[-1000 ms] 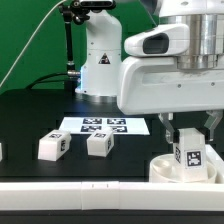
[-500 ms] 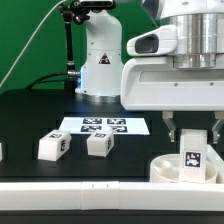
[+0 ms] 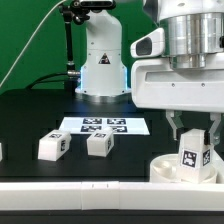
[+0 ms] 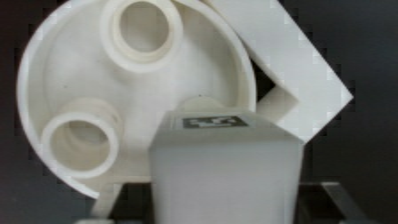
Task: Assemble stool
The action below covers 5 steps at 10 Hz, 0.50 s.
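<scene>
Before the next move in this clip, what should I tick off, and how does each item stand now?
1. Gripper shut on a leg: ok, a finger stands on either side of it.
2. That leg is over the seat: ok in the exterior view.
3. Leg lined up with a socket: cannot tell. The wrist view shows two open sockets beside the leg, and the leg hides what lies under it.
4. Leg pressed fully home: cannot tell.
5. Three loose legs stand apart from the seat, toward the exterior view's left: ok.
</scene>
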Tool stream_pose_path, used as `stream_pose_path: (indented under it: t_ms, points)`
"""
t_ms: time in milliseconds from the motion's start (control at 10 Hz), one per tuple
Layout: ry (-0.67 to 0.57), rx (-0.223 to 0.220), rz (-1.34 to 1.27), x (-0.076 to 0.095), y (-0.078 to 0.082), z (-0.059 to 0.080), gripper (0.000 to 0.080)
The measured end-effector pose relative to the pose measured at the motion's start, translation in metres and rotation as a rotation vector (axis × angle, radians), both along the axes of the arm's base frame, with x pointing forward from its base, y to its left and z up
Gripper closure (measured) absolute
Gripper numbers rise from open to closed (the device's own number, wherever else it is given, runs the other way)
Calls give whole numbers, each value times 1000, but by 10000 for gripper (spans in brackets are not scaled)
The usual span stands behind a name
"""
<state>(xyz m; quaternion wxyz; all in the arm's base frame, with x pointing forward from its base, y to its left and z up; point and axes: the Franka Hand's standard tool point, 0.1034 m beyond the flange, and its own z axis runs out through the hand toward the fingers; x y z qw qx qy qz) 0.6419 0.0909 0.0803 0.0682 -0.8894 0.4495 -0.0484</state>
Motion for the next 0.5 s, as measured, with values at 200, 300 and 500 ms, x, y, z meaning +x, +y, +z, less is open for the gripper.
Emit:
stream_pose_path:
  t_ms: [200,300,500]
  points:
    - [4,21,-110,0,1,0,462]
    - [-1,63,-287,0,2,1,462]
    - [2,125,-556,0,7,1,462]
